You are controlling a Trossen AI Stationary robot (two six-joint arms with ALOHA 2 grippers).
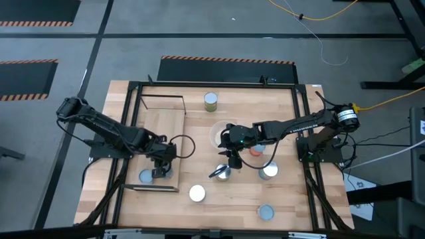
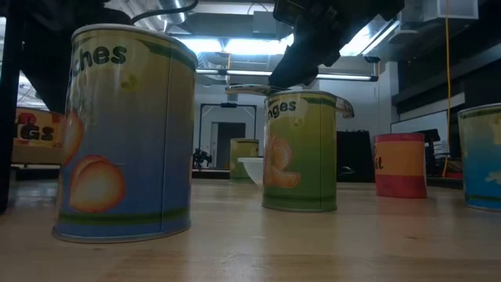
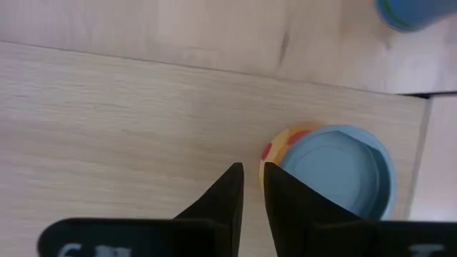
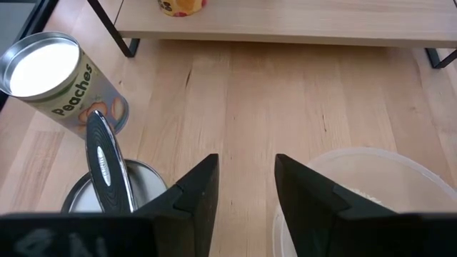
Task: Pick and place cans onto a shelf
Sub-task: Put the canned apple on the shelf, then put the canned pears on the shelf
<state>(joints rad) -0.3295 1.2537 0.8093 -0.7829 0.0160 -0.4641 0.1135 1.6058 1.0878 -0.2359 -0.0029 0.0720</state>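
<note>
The shelf, a light board in a black wire frame, lies at the table's left. A can with a blue-grey top stands upright on it near its front edge. My left gripper hovers just beside that can, fingers a narrow gap apart with nothing between them. My right gripper hangs open mid-table, between a clear bowl and a can that has a thin utensil lying across its top. Other cans stand on the table.
A peaches can stands near the can with the utensil. An orange can sits under the right arm, and another can stands at the front right. Bare wood lies between the shelf and the bowl.
</note>
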